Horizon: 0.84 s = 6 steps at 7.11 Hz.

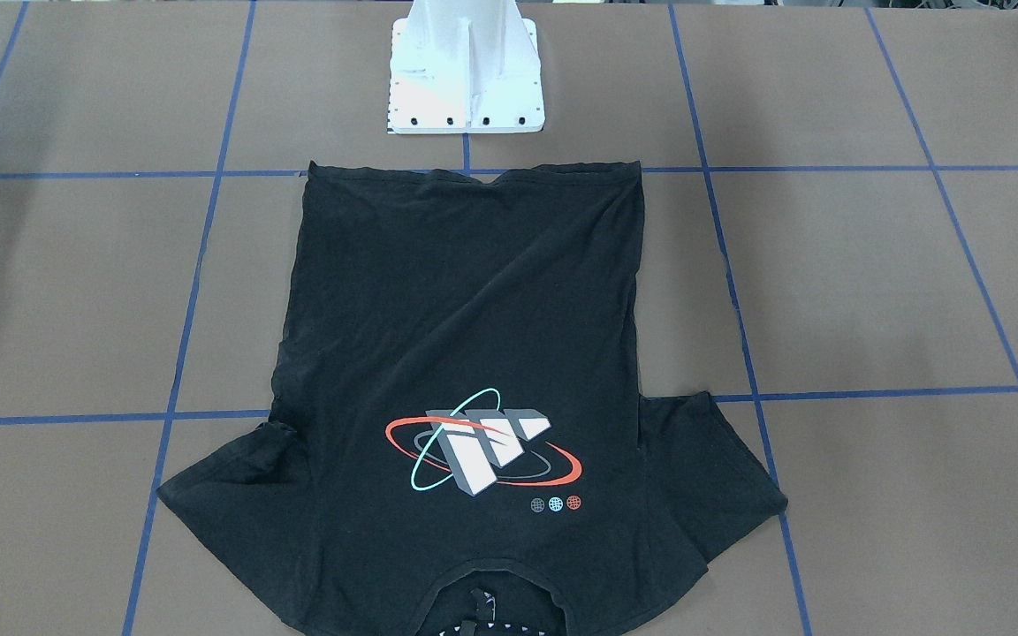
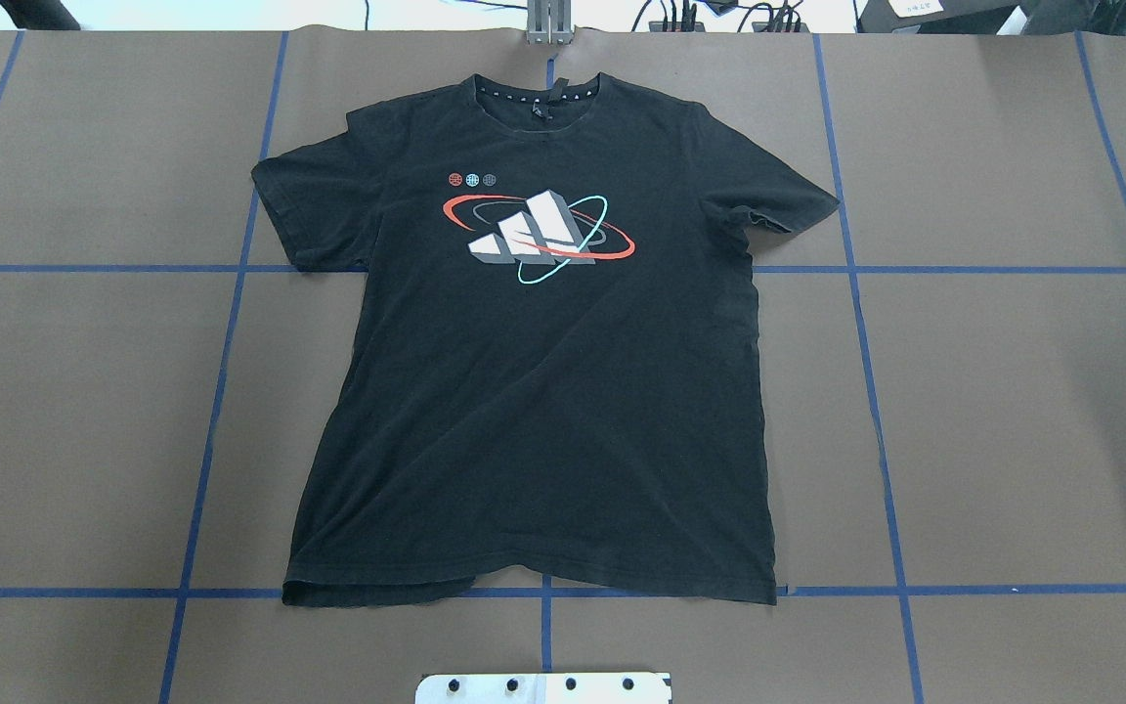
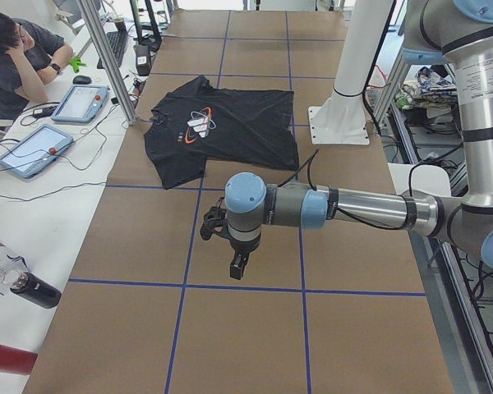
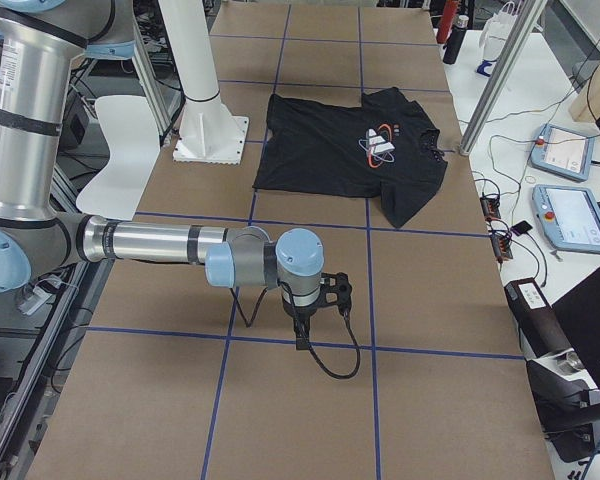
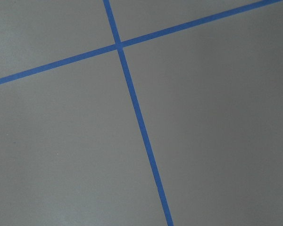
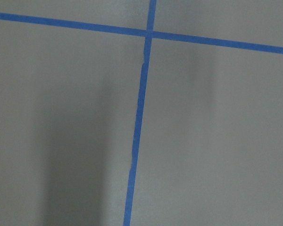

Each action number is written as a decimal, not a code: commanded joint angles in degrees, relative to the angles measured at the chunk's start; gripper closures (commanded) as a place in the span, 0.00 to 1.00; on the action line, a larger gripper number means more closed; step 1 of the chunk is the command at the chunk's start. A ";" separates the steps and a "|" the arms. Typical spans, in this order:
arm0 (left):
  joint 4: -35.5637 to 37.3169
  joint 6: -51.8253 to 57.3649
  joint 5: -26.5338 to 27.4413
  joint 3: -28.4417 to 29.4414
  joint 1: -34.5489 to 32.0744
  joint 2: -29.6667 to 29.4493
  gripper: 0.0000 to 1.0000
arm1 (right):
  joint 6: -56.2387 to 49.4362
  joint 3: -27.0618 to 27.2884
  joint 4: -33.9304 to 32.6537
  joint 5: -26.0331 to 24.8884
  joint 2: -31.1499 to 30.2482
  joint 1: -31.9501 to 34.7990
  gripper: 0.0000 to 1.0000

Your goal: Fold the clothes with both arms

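The black T-shirt (image 1: 465, 309) lies flat and spread out, print side up, on the brown table; it also shows in the overhead view (image 2: 543, 391) with its collar at the far edge and its hem towards the robot. In the exterior left view the shirt (image 3: 230, 131) lies far beyond my left gripper (image 3: 238, 264), which hangs over bare table. In the exterior right view the shirt (image 4: 330, 150) lies far beyond my right gripper (image 4: 302, 335). I cannot tell whether either gripper is open or shut. Both wrist views show only table and blue tape.
The white pedestal base (image 1: 465, 79) stands just behind the shirt's hem. An operator (image 3: 16, 57) sits at a side bench with tablets (image 3: 33, 148) and a bottle (image 3: 29, 287). Blue tape lines grid the table.
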 commanded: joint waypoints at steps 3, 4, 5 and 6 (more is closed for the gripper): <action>-4.72 0.13 0.00 -1.14 0.00 0.00 0.00 | 0.00 2.15 0.01 0.22 0.49 0.00 0.00; -8.66 0.13 0.09 -0.62 0.00 0.00 0.00 | 0.26 3.12 0.01 0.39 0.49 -0.09 0.00; -14.27 -0.22 -0.26 -1.23 0.00 -0.44 0.00 | 0.96 4.26 1.49 1.96 3.10 -0.09 0.00; -25.46 -0.57 0.26 -0.10 0.00 -2.35 0.00 | 0.97 3.93 4.02 1.72 5.56 -0.09 0.00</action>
